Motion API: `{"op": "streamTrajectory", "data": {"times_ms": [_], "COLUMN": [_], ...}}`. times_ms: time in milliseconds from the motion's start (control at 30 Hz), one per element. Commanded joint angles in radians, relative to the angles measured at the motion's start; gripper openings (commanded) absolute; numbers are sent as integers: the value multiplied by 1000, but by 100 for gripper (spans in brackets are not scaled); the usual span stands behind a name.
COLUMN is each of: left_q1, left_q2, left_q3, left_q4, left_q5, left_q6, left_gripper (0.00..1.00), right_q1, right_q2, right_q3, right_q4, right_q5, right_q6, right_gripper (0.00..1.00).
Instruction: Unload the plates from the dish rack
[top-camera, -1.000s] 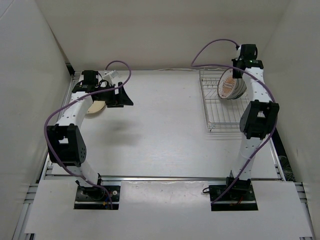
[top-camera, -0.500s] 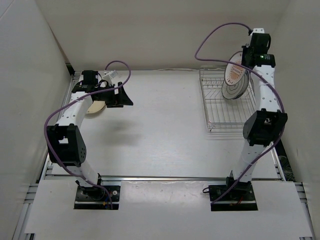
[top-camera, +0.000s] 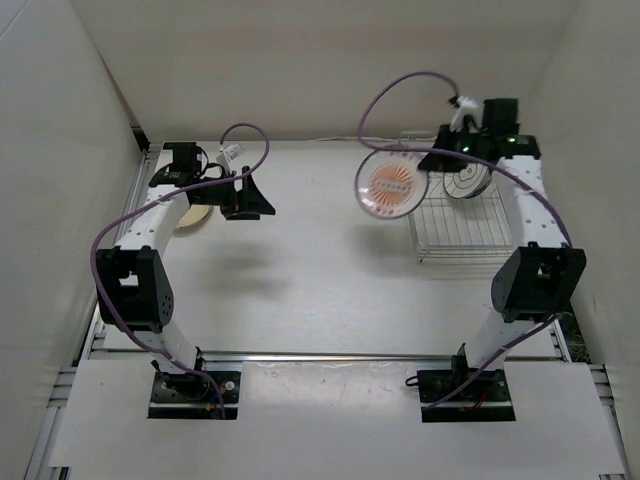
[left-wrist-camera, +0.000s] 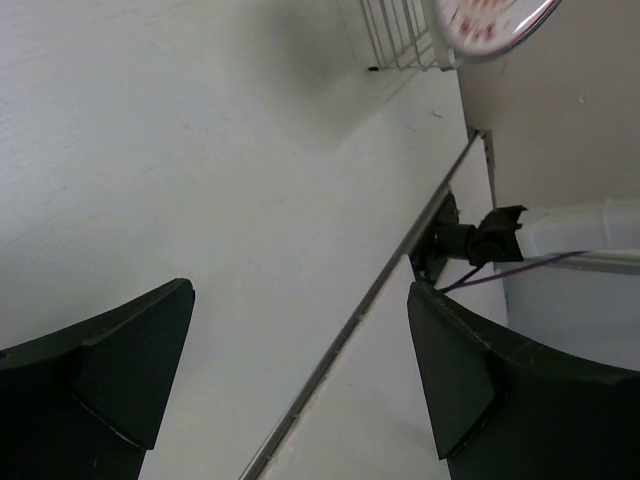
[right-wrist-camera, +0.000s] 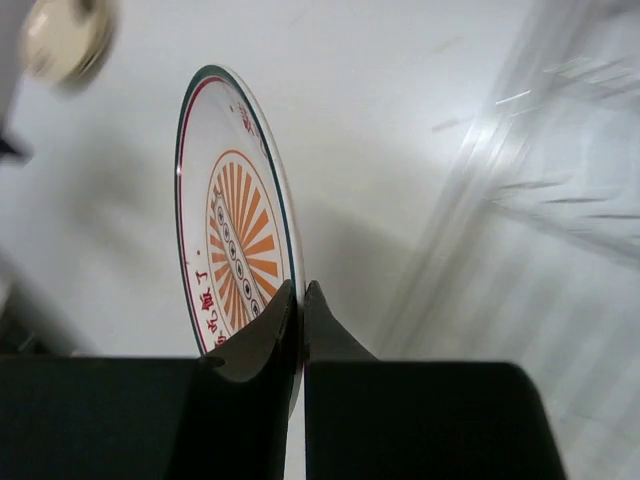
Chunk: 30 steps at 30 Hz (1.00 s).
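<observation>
Right gripper is clamped tight on the rim of the orange-sunburst plate. The wrist view shows both fingers pinching the edge, with the plate standing on edge between them. The plate hangs in the air, its face tilted toward the overhead camera, just left of the dish rack, clear of its wires and above the bare table. A second plate, white with a dark patterned rim, stands upright at the far end of the rack, partly hidden by the right arm. The cream-yellow plate lies flat on the table at far left, partly under the left arm. Left gripper is spread wide with nothing between the fingers, poised above the table just right of the cream-yellow plate and well apart from the rack.
</observation>
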Motion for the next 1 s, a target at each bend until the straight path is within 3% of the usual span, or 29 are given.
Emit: {"op": "streamTrajectory", "data": {"times_ms": [0, 167, 433, 567, 800, 967], "left_q1": [-47, -47, -47, -47, -67, -78], "left_q2": [-1, -1, 18, 27, 58, 69], "left_q3": [-21, -32, -41, -50, -41, -32], "left_q4": [-1, -1, -1, -1, -1, -1], "left_q5": [107, 172, 153, 144, 124, 124], "left_q6": [11, 20, 20, 20, 20, 20], "left_gripper": [100, 100, 96, 86, 52, 44], "right_q1": [108, 253, 365, 389, 408, 417], "right_q2": [14, 75, 227, 273, 317, 339], "right_q3": [-88, -124, 20, 62, 114, 134], "right_q4": [-72, -92, -83, -60, -37, -28], "right_q5": [-452, -500, -509, -527, -537, -537], "right_q6": [-4, -40, -21, 12, 40, 51], "right_gripper": [0, 0, 0, 0, 0, 0]}}
